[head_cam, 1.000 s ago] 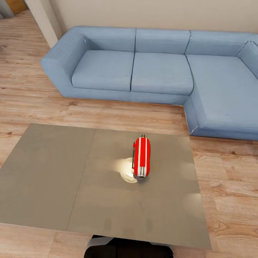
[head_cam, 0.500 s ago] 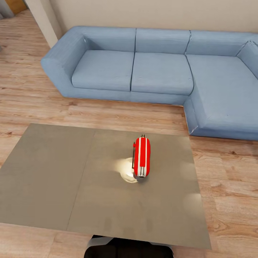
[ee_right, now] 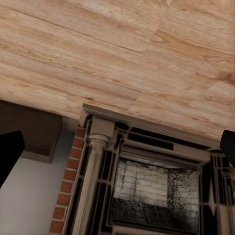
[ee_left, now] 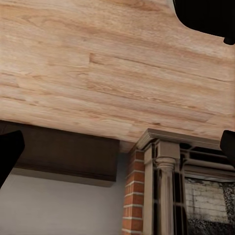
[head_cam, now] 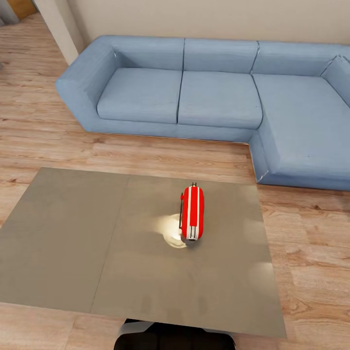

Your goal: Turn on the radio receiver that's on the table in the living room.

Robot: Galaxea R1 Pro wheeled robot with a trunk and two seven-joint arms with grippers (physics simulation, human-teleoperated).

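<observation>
Here we see the radio receiver (head_cam: 192, 213) lying lengthwise away from us, right of the table (head_cam: 68, 243) centre; each gripper's state we cannot tell.

Head view: set high, looking forward and steeply down over the table (head_cam: 73, 243), with the radio receiver (head_cam: 192, 212) near the middle, a strip of wood floor (head_cam: 160, 155) beyond, and the blue sofa (head_cam: 204, 97) against the beige wall at the far edge. Left wrist view: facing a stretch of wood planks (ee_left: 98, 73) and a brick fireplace (ee_left: 166, 191) with a carved column, dark fingertips (ee_left: 10, 152) just inside the frame's edges. Right wrist view: aimed much the same way, with the fireplace opening (ee_right: 147, 191) at the lower right. Shared between the two wrist views: fireplace surround, brick and plank floor.
</observation>
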